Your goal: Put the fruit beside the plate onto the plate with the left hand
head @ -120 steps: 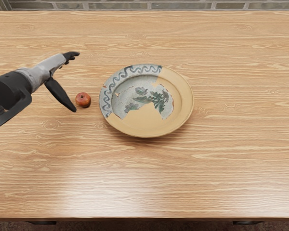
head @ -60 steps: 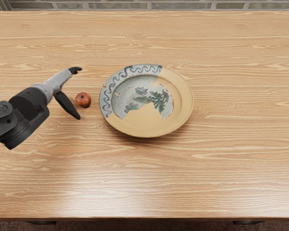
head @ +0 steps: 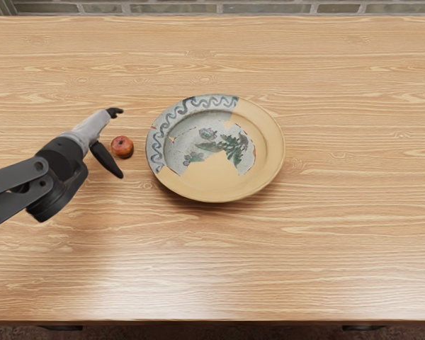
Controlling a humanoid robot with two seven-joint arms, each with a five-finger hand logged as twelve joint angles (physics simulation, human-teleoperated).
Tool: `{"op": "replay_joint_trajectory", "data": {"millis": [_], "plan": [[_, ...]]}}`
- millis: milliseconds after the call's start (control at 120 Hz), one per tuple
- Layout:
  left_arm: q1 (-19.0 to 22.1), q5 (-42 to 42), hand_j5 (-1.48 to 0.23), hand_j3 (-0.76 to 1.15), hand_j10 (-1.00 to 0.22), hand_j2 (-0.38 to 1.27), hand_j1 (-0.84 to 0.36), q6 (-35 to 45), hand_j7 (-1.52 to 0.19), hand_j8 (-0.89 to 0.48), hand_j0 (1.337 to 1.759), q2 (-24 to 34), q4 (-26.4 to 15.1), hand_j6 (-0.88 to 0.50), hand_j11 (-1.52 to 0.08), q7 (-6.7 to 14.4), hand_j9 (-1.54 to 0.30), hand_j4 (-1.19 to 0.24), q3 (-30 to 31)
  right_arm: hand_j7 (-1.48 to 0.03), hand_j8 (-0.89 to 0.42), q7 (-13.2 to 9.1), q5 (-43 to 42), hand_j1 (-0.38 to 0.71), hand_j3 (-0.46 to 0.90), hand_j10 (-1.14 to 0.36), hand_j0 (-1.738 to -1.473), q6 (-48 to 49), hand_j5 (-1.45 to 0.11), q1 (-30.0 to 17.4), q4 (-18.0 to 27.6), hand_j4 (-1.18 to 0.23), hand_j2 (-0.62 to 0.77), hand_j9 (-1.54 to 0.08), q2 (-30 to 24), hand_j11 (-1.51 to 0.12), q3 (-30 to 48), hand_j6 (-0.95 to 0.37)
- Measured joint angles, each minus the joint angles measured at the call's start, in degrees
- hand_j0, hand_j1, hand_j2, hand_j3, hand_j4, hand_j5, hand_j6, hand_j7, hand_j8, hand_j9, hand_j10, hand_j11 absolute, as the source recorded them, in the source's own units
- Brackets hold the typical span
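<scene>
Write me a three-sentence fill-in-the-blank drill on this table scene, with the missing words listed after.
1. The red fruit lies to the picture's ___ of the plate.
2. The fruit rests on the wooden table, so the plate holds ___ fruit.
3. The left hand is beside the fruit, holding nothing, its fingers ___ (open or shut).
Missing words: left; no; open.

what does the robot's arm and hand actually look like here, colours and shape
Only the left arm shows. Its links are dark grey, flat-sided bars that meet a bulky, rounded black joint housing. Beyond that, a light grey tapered section leads into the robot hand, whose slim fingers are black. No cables or markings are visible.
</scene>
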Motion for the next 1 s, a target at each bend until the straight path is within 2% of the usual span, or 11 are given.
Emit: {"op": "replay_joint_trajectory", "data": {"millis": [208,575,850,1000], "plan": [[-0.5,0.3,-0.21,0.00,-0.16,0.04,0.16,0.0,-0.21,-0.17,1.658,-2.6,4.9,-0.17,-0.21,0.0,-0.21,-0.16,-0.1,0.00,0.00,0.0,0.0,-0.35,0.00,0.00,-1.658,0.0,0.00,0.0,0.0,0.00,0.00,0.00,0.0,0.00,0.0,0.00],[-0.5,0.4,-0.30,0.00,-0.23,0.05,0.08,0.0,-0.30,-0.23,1.658,-5.6,7.3,-0.23,-0.30,0.0,-0.30,-0.23,0.1,0.00,0.00,0.0,0.0,-0.35,0.00,0.00,-1.658,0.0,0.00,0.0,0.0,0.00,0.00,0.00,0.0,0.00,0.0,0.00],[-0.6,1.2,-0.33,0.00,-0.25,0.05,0.05,1.4,-0.33,-0.25,1.658,-7.5,12.4,-0.26,-0.33,0.0,-0.33,-0.25,0.1,0.00,0.00,0.0,0.0,-0.35,0.00,0.00,-1.658,0.0,0.00,0.0,0.0,0.00,0.00,0.00,0.0,0.00,0.0,0.00],[-0.6,1.3,-0.33,0.00,-0.26,0.05,0.04,1.9,-0.33,-0.26,1.658,-7.5,13.5,-0.26,-0.33,0.0,-0.33,-0.26,0.1,0.00,0.00,0.0,0.0,-0.35,0.00,0.00,-1.658,0.0,0.00,0.0,0.0,0.00,0.00,0.00,0.0,0.00,0.0,0.00]]}}
